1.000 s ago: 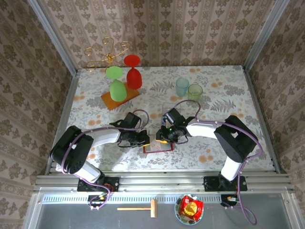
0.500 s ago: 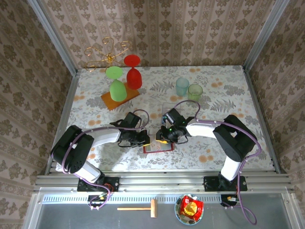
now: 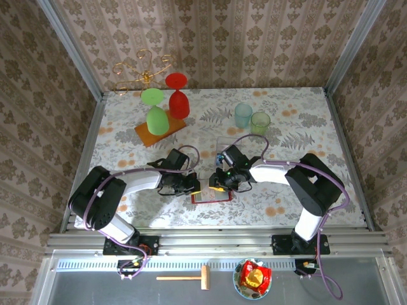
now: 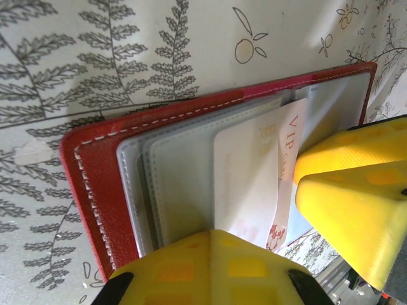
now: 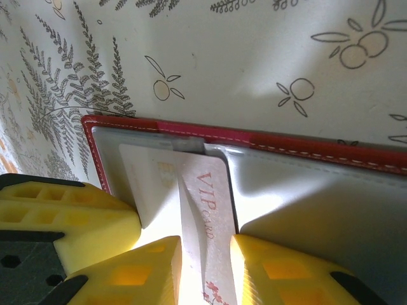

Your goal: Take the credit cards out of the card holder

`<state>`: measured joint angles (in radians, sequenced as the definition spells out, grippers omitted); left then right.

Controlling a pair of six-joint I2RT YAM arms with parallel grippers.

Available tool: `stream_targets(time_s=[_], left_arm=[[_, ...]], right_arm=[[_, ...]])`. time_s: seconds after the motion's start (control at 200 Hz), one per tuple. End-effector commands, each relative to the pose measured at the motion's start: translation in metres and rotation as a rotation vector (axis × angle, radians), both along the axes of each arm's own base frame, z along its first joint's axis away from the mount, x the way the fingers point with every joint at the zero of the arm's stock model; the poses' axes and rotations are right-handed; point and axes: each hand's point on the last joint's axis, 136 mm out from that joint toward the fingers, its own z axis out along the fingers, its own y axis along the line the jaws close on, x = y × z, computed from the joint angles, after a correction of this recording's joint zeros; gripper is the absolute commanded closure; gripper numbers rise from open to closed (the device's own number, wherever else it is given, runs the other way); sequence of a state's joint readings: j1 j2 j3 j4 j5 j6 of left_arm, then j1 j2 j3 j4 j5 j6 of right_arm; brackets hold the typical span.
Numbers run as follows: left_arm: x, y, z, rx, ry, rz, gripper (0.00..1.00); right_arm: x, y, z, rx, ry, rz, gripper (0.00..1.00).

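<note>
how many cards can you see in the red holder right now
1. A pale VIP card sticks partway out of a clear pocket of the card holder, between the right hand's parted fingers. More cards may be hidden inside the pockets.

1. Card holder: one, red, lying open on the table.
2. Credit cards: one can be counted, a pale pinkish card sticking out of a clear pocket of the card holder.
3. Grippers: two, the left gripper at the card holder's left edge and the right gripper at its far edge.
4. Goblets: two, both upside down, a green goblet and a red goblet, well beyond the card holder to the far left.
5. Orange board: one, also far left of the card holder.
6. Gold wire rack: one, farthest from the card holder.
7. Tumblers: two, a blue tumbler and a green tumbler, beyond the card holder to the far right.
8. Wooden mallet: one, nearer than the card holder.
9. Bowl: one, nearer than the card holder and to its right.
</note>
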<state>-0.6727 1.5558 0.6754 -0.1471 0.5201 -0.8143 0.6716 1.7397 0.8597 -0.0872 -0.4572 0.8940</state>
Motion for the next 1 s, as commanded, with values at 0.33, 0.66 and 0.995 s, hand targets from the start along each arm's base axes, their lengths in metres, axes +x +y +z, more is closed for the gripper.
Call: stream_targets(time_s=[0.33,0.66,0.995], left_arm=[[-0.007,0.011,-0.014,0.076,0.037,-0.008,0.95],[-0.007,0.011,-0.014,0.077,0.04,-0.009,0.95],[-0.006,0.009,-0.014,0.075,0.042,-0.014,0.96]], right_arm=[[-0.001,-0.011,0.005,0.003,-0.01,-0.034,0.72],[-0.004,-0.004,-0.005,0.029,0.034,-0.014,0.74],[-0.003,0.003,0.002,0.076,0.035,-0.004,0.77]])
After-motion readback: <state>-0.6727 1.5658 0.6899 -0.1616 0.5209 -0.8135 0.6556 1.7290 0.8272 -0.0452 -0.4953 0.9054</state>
